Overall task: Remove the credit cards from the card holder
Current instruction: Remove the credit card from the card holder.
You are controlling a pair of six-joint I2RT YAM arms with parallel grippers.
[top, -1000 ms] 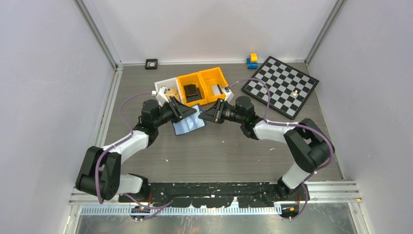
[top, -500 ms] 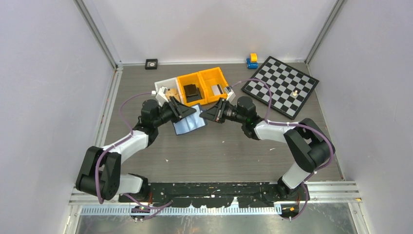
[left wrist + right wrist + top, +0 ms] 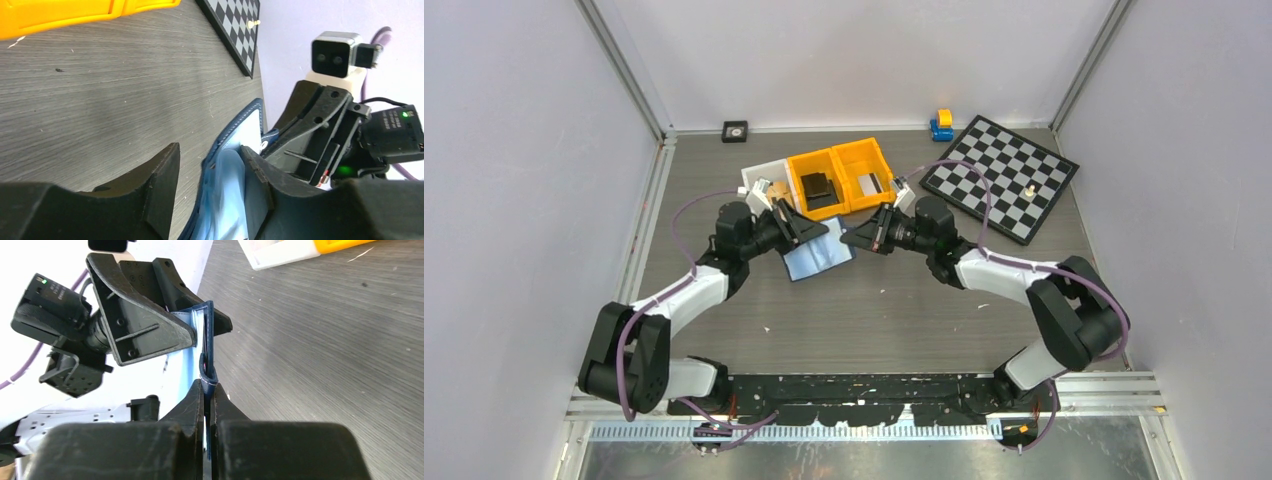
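Listing the overhead camera first, I record the card holder opened out with its pale blue inside facing up. It hangs over mid-table, just in front of the orange bins and between the two arms. It hangs lifted, not resting on the table. The left gripper meets its far left edge and the right gripper meets its far right corner. One orange bin holds a black block, and a white bin adjoins the pair on the left. A chessboard lies far right, with a blue and yellow toy near its far corner. A small black square item sits by the back wall.

Left wrist camera: the holder stands between the left jaws. Its lining lies against one finger, and a strip of table shows between it and the other finger. I enter these jaws as parted around the holder, not clenched. The right gripper sits at the holder's far edge.

Right wrist camera: the right jaws are pressed flat together on a thin navy edge of the holder, and a small navy loop shows at the fingertips. Beyond them, the left gripper's two fingers straddle the holder's upright navy rim.

Credit cards: I cannot tell any apart from the lining in these views.
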